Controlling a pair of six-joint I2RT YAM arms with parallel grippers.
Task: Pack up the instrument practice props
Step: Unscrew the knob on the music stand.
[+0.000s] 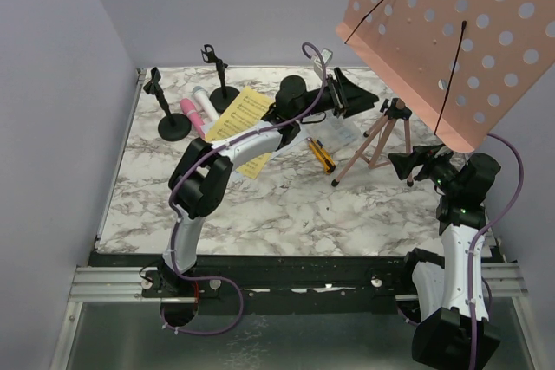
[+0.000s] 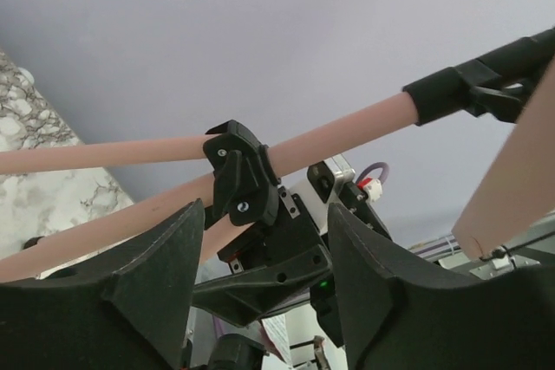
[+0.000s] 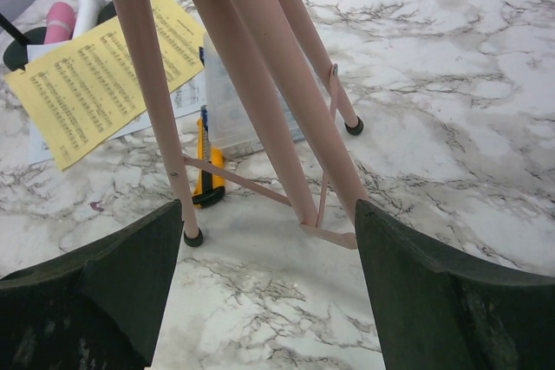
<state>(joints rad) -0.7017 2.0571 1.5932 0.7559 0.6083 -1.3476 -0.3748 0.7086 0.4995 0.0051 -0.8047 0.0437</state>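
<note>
Nearest, right arm: rises from the lower right of the top view, forearm lifted, wrist bent toward the frame's left.
Right fingers point(image 1: 409, 164): apart, holding nothing, well above the bench point(image 1: 286, 205).
Rack point(image 1: 451, 32): stands on its tripod right of centre, with the perforated pink desk filling the upper right of the top view.
Legs point(image 3: 260, 110): straight ahead of the right fingers in the right wrist view, splayed with feet on the bench, not yet between the finger pads.
Long axis: roughly upright from feet to desk, so it crosses both wrists' line of reach.
Knife point(image 1: 321, 153) and box point(image 1: 342, 132): just behind the legs, left of them in the top view; neither belongs to the props.
Left arm: stretched from lower left across the centre, elbow high, wrist turned right.
Left fingers point(image 1: 354, 91): apart and empty, aimed at the black collar point(image 2: 243, 171) where the pink tubes meet, short of touching it.
Nearer arm: my reading is the right for the legs and the left for the collar; a fold probably needs both.
Sheet point(image 1: 238, 119): yellow, flat, partly under the left forearm.
Farthest, upper left: pink mic point(image 1: 191, 116) and white mic point(image 1: 205, 101) lie side by side between two holders point(image 1: 173, 123), well apart from either arm's fingers.
</note>
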